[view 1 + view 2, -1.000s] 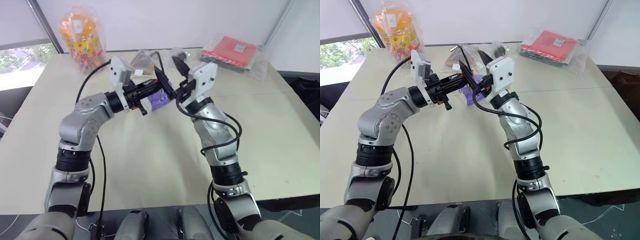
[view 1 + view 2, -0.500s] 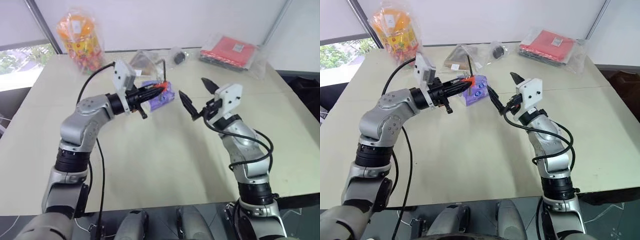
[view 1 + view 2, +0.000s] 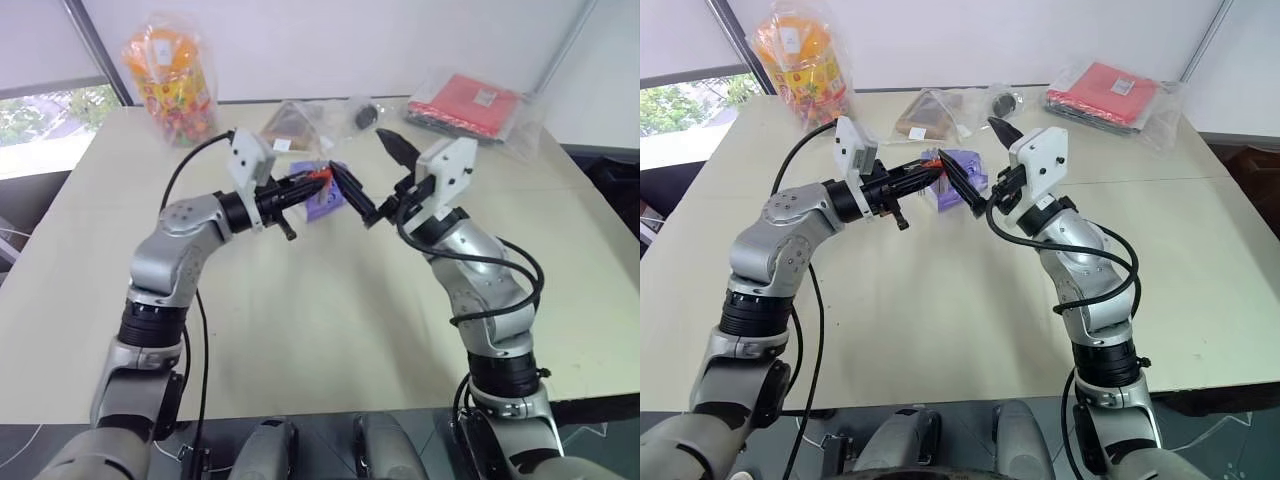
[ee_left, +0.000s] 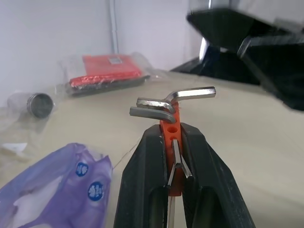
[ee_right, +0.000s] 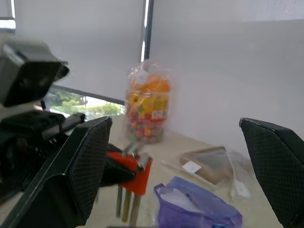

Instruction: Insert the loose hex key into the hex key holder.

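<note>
- the counter [image 3: 300, 330] is pale and bare near the robot; both arms reach out above its middle.
- the left tool [image 4: 176, 156] is clenched on the holder [image 4: 171, 132], a small red-orange block pinched between the two black fingers [image 4: 142, 180] and held up off the counter.
- three grey keys stick out of the holder's top with their bent ends lying level; a thin grey rod [image 4: 174, 159] runs down the holder's face between the fingers. i cannot tell which of these is the loose key.
- the right tool [image 3: 378, 178] is released, its fingers spread wide and nothing between them; one fingertip [image 3: 350, 190] sits just beside the holder [image 3: 318, 176], and i cannot tell whether they touch.
- a purple packet [image 3: 322, 200] lies on the counter just under and behind the holder.
- farther back lie a brown packet [image 3: 292, 122] in clear plastic and a small dark round thing [image 3: 362, 114] in a clear bag.
- at the far left corner stands a bag of orange and coloured sweets [image 3: 168, 72]; at the far right lies a flat red packet [image 3: 470, 100] in clear plastic.
</note>
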Controlling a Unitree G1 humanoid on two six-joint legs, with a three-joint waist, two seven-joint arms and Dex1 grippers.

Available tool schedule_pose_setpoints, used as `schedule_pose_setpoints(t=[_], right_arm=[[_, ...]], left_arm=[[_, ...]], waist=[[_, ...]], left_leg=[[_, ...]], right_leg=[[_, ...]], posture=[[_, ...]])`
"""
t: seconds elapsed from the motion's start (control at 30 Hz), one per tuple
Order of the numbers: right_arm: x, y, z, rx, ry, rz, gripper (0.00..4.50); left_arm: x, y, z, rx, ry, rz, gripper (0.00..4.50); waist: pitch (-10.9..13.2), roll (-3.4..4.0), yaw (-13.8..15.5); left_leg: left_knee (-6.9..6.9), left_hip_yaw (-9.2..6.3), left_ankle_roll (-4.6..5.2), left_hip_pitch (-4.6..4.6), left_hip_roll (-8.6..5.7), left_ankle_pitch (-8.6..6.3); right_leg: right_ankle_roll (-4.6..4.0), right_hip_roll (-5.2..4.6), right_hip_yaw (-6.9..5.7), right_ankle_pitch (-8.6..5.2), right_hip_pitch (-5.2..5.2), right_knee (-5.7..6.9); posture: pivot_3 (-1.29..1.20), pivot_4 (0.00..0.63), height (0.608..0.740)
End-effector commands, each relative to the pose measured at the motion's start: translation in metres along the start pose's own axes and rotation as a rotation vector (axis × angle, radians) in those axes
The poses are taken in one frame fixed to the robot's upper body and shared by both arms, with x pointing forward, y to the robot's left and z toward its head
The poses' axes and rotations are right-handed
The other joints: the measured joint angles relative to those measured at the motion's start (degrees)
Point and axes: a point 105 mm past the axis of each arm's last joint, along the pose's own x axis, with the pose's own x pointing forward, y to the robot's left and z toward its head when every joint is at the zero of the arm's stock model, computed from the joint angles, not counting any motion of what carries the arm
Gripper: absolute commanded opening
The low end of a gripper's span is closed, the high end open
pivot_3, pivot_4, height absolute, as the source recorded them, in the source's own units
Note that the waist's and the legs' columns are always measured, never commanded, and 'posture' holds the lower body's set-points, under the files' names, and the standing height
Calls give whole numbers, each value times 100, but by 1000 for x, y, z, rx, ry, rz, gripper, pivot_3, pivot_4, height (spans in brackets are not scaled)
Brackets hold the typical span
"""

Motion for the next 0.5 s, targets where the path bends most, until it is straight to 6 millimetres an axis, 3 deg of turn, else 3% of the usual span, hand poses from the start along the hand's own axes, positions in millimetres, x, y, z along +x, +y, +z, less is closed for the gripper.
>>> schedule_pose_setpoints(t=[0.03, 0.23, 0.5], right_arm=[[-6, -17, 11, -66, -29, -41, 4457], [-41, -44, 6, -157, 89, -44, 4457], [-81, -42, 3, -256, 231, 1, 4457]], left_arm=[[2, -9, 2, -104, -31, -28, 0], [15, -39, -31, -311, 110, -159, 0], [34, -51, -66, -689, 212, -163, 0]], waist=[[0, 0, -4], [0, 0, 89], [0, -1, 95]], left_leg=[[0, 0, 0, 0, 0, 0], [2, 3, 1, 0, 0, -1], [6, 6, 5, 2, 2, -2]], right_leg=[[0, -1, 0, 0, 0, 1], [0, 2, 0, 0, 2, 0], [1, 6, 0, 0, 6, -1]], posture=[[0, 150, 740], [0, 150, 740], [0, 150, 740]])
